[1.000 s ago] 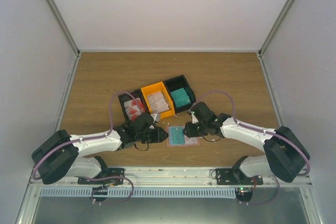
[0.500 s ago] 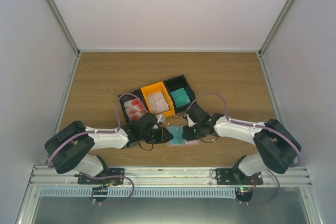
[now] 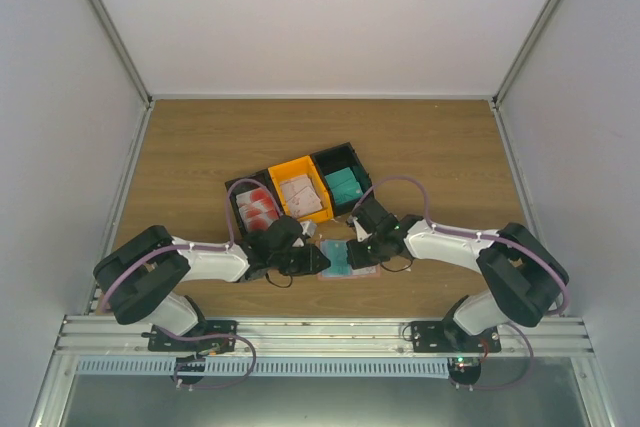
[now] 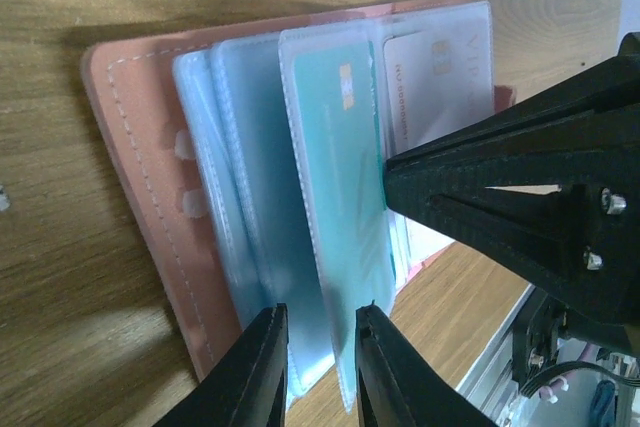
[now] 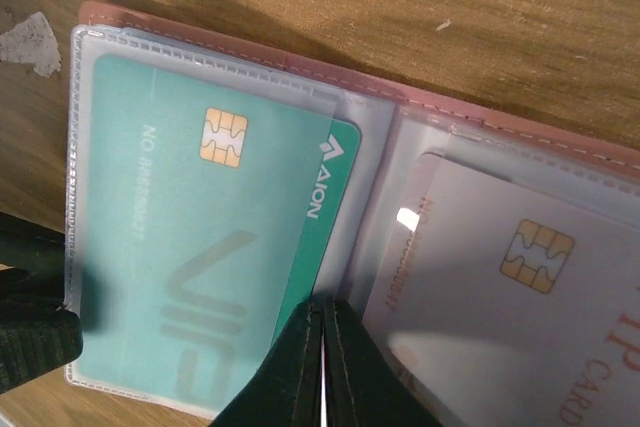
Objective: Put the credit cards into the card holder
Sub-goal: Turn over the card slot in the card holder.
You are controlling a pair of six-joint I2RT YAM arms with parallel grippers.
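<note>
1. The holder (image 3: 338,261) lies open on the table (image 3: 200,147), just in front of the bins (image 3: 294,161), between the two grippers.
2. From above, both arms crowd over the holder, so only its teal middle and a reddish edge show.
3. The teal card (image 5: 190,237) sits mostly inside a clear pocket. Its edge nearest the fold sticks out bare.
4. A pale card (image 5: 510,287) lies in the pocket on the other side, cut off by the frame of the right wrist view.
5. The right gripper (image 5: 322,305) has its fingers pressed together, with the tip at the teal card's exposed edge.
6. The left gripper (image 4: 321,312) has a narrow gap between its fingers, and the pocket leaves' edges run between them. I cannot tell whether they touch the leaves.
7. The left wrist view is fairly sharp, so some of the print on the cards is readable there.
</note>
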